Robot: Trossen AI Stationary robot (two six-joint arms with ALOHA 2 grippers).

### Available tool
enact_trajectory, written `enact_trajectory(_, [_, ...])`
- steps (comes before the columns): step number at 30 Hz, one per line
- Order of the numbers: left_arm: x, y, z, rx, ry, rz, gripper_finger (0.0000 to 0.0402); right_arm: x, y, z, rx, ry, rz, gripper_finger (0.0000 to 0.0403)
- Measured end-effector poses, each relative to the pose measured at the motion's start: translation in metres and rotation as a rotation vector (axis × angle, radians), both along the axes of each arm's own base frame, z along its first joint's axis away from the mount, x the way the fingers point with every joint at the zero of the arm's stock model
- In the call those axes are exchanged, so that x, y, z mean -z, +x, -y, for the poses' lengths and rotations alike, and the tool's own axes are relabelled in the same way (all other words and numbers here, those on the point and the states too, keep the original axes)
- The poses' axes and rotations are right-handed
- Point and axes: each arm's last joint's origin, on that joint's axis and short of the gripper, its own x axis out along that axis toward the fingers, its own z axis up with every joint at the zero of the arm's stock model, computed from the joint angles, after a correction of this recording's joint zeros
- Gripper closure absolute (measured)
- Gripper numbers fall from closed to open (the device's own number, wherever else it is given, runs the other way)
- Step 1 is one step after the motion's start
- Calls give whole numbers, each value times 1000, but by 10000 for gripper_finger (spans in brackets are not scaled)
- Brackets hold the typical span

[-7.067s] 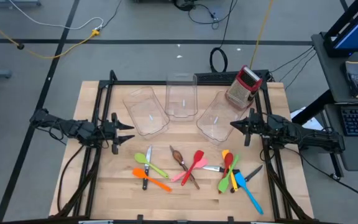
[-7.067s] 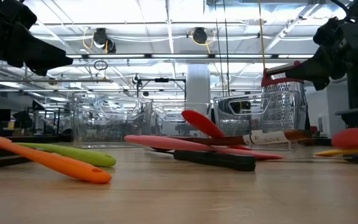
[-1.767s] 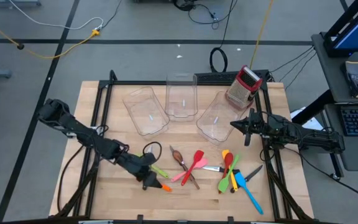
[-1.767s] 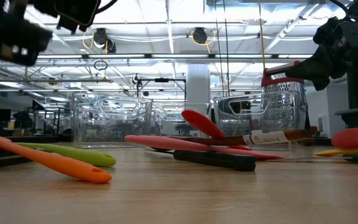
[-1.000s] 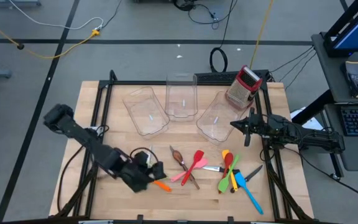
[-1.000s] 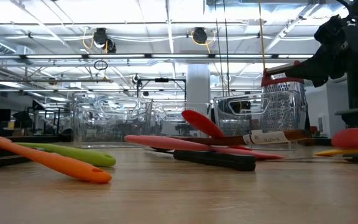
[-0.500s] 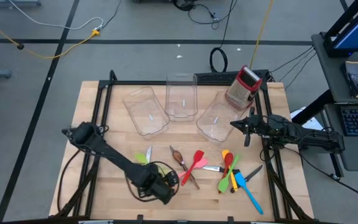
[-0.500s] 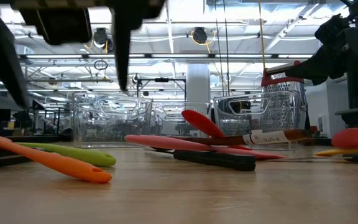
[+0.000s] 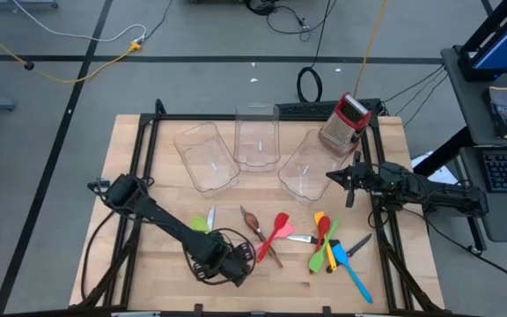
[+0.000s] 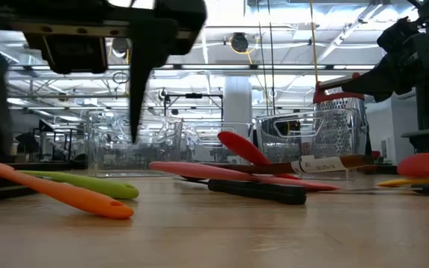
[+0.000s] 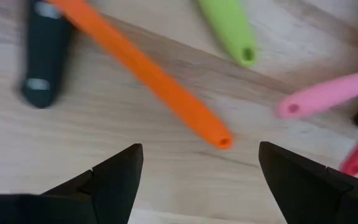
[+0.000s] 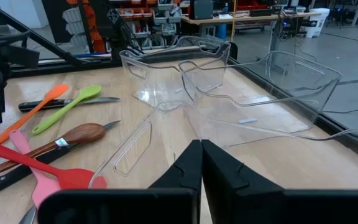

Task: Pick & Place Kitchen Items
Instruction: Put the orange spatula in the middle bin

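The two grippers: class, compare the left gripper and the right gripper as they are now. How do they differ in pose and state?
The left gripper is open, while the right gripper is shut. The left gripper hangs over the orange spatula handle near the table's front edge; the right gripper waits at the right side beside the clear bins, over no utensil. Both are dark, two-fingered and hold nothing.

Grey floor (image 9: 60, 88) is showing cables (image 9: 77, 62); ceiling lights (image 10: 88, 11) are glowing over shelving and a white column (image 10: 238, 104).
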Motion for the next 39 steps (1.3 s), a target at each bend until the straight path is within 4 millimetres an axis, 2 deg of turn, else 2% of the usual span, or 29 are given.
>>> enact_trajectory(3, [3, -5, -2, 0, 13, -67, 75, 0, 0, 0, 0, 0, 0, 399])
enact_trajectory(11, [3, -1, -13, -30, 61, -53, 75, 0, 0, 0, 0, 0, 0, 399])
enact_trajectory(23, [4, -6, -10, -17, 32, -104, 75, 0, 0, 0, 0, 0, 0, 399])
enact_trajectory(39, [34, 3, -9, -35, 27, -158, 75, 0, 0, 0, -1, 0, 0, 399])
